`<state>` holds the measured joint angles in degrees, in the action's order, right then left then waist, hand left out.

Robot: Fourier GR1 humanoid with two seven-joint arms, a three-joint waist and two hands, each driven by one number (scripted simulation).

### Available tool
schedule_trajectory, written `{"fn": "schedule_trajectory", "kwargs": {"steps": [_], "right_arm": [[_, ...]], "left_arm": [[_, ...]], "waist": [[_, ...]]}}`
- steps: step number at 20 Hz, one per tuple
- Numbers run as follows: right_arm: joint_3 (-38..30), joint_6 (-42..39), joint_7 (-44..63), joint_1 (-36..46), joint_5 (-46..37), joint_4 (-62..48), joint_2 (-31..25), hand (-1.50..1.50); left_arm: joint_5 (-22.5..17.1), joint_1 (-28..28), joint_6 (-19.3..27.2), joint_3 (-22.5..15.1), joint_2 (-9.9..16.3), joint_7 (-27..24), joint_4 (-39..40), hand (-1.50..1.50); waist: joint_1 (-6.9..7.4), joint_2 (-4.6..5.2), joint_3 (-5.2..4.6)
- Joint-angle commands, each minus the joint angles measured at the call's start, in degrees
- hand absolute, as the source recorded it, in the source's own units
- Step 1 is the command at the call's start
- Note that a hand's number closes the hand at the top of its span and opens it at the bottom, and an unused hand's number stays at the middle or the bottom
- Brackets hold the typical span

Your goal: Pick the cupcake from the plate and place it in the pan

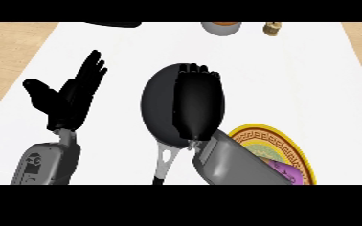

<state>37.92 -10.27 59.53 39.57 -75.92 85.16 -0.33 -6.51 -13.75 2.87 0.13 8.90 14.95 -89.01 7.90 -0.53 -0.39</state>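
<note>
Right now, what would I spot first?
The right robot hand over the dark pan in the middle, covering much of it. Then the yellow-rimmed plate at lower right, partly under the forearm. The left robot hand rests open at the left.

White counter (297, 76) with wooden floor (21, 43) showing at its left and right. At the far edge — a grey bowl (220, 28), cut off by the frame, and just right of it a small tan object (272, 28), unidentifiable.
</note>
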Motion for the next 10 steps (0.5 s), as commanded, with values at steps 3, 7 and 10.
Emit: {"fn": "schedule_trajectory", "kwargs": {"steps": [3,7,10], "right_arm": [[2.84,1.33,17.25,8.46,1.92,-1.63,0.30,1.50],[0.16,1.66,21.34,13.89,2.67,-5.46,0.29,1.50],[1.22,3.89,24.82,15.04,3.88,-5.93,0.28,1.50]], "left_arm": [[0.97,-1.33,0.24,-1.17,-0.84,-0.48,0.96,0.00],[0.80,-2.38,0.44,-0.95,-0.73,0.44,0.48,0.00],[0.65,-1.51,0.56,0.03,-0.67,-1.05,1.97,0.00]], "waist": [[0.90,0.57,0.09],[0.22,0.57,0.16],[-0.63,0.69,0.15]]}}
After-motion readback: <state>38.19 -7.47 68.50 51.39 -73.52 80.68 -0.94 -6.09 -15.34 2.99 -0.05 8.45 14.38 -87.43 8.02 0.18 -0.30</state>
